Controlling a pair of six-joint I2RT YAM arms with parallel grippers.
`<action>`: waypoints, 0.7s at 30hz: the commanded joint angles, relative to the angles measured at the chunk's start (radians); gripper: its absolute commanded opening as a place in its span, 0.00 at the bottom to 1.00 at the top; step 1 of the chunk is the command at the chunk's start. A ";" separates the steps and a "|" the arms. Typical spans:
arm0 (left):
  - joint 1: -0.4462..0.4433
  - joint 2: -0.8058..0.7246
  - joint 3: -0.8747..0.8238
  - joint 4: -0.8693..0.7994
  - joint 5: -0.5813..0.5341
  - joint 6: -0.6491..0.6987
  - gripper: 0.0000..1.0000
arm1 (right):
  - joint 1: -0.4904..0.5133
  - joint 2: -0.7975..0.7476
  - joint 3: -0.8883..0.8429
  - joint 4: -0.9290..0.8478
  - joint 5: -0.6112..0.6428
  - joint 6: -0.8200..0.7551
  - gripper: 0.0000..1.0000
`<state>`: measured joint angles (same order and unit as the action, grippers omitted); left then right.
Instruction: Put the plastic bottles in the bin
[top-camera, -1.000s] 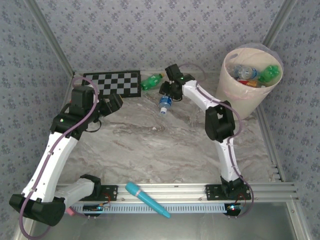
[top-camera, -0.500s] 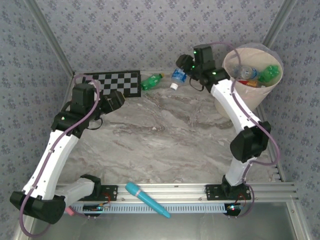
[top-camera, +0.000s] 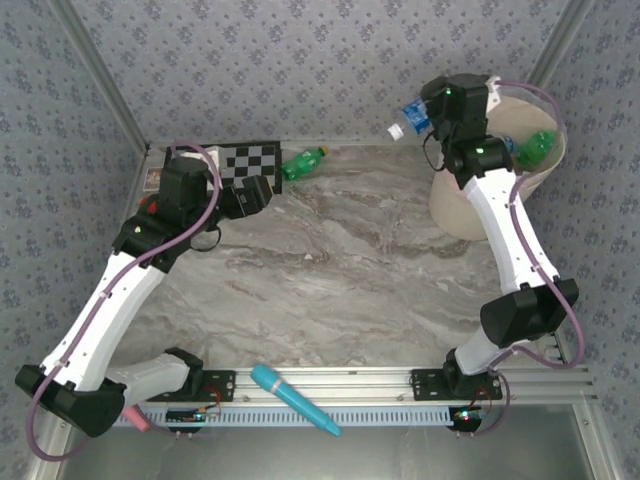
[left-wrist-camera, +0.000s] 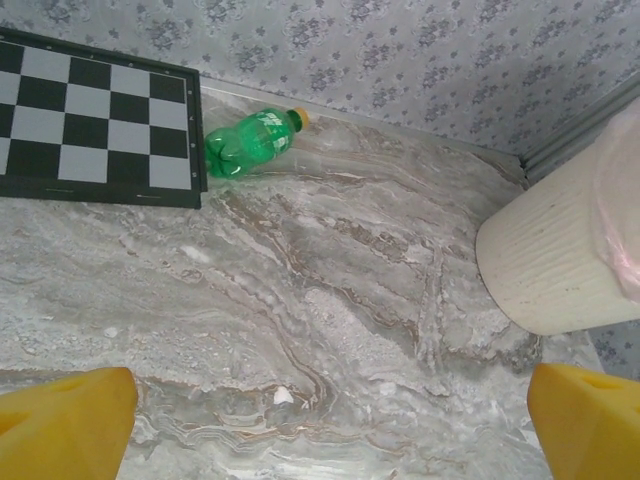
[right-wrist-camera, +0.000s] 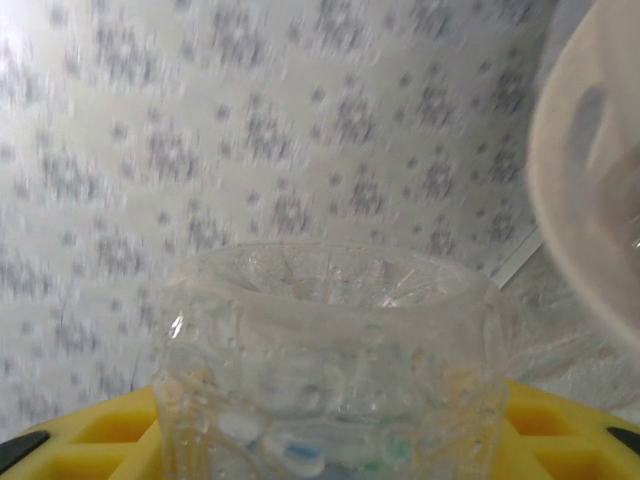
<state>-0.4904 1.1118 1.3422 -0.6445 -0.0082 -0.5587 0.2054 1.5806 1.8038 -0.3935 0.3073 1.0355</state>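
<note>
Gaping wide, the left pincer (top-camera: 252, 197) hovers over the counter (top-camera: 340, 270); a green bottle (top-camera: 303, 161) lies at its two o'clock, apart. The right pincer (top-camera: 426, 111) grips a clear bottle (top-camera: 409, 118), the bin (top-camera: 450, 205) just beside at four o'clock.

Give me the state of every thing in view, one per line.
Clear bottle: held aloft near the bin.
Green bottle: lying by the checkerboard.
Bin: upright, partly filled.
Left fingers: open, empty.
Right fingers: shut on clear bottle.
Microphone: lying at the near edge.
</note>
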 joint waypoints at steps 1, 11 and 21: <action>-0.046 0.005 0.030 0.041 -0.062 0.056 1.00 | -0.044 -0.030 -0.008 0.025 0.124 0.078 0.48; -0.128 0.053 0.064 0.096 -0.078 0.121 1.00 | -0.197 -0.006 0.022 -0.023 0.214 0.187 0.48; -0.152 0.098 0.054 0.156 -0.020 0.135 1.00 | -0.275 0.124 0.174 -0.169 0.261 0.325 0.50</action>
<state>-0.6357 1.2091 1.3666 -0.5411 -0.0521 -0.4438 -0.0544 1.6775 1.9297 -0.4911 0.5060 1.2797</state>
